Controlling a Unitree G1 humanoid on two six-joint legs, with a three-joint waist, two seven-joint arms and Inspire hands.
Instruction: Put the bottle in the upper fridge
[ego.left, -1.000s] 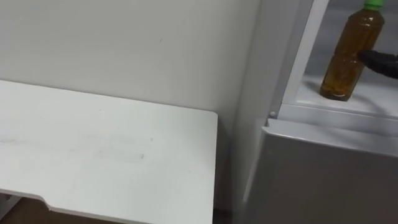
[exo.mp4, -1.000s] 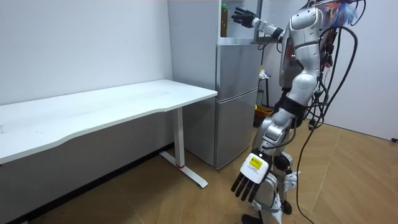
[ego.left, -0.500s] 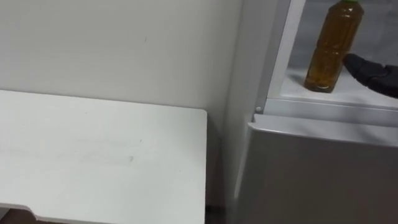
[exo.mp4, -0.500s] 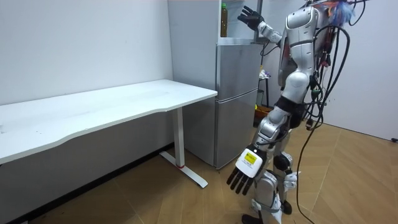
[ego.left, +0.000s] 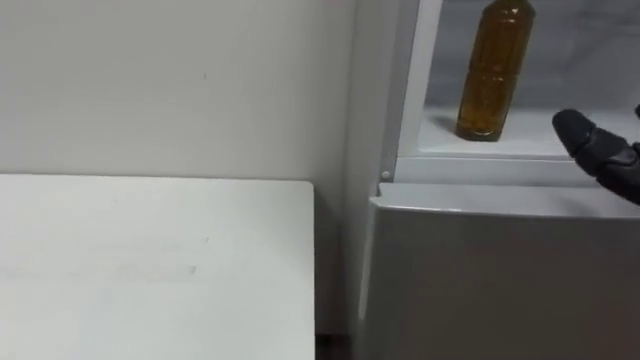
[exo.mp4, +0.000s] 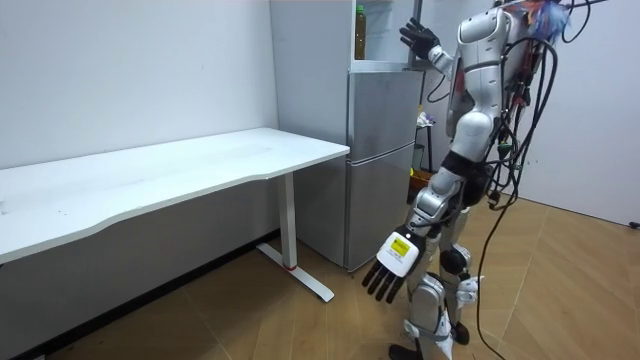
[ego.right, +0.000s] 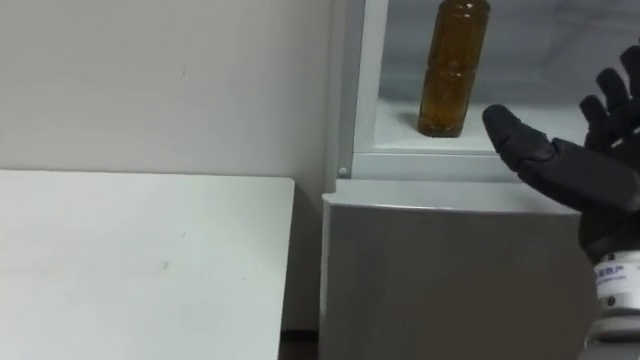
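Standing upright on the upper fridge shelf (ego.left: 545, 147), the amber bottle (ego.left: 493, 70) is free of both hands; any writing on it is too blurred to read. The robot's right hand (ego.right: 580, 172) hovers nearby, fingers spread. Its left hand (exo.mp4: 386, 277) hangs low, fingers straight.

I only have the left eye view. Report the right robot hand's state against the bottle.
Observer: Right eye view: the right robot hand is open, fingers spread, apart from the upright bottle.
Operator: Now the left robot hand.
Observer: Room view: the left robot hand hangs open, low beside its legs, holding nothing.
Operator: Give its stance.
Observer: Room view: it stands upright facing the fridge, past the white table's end.
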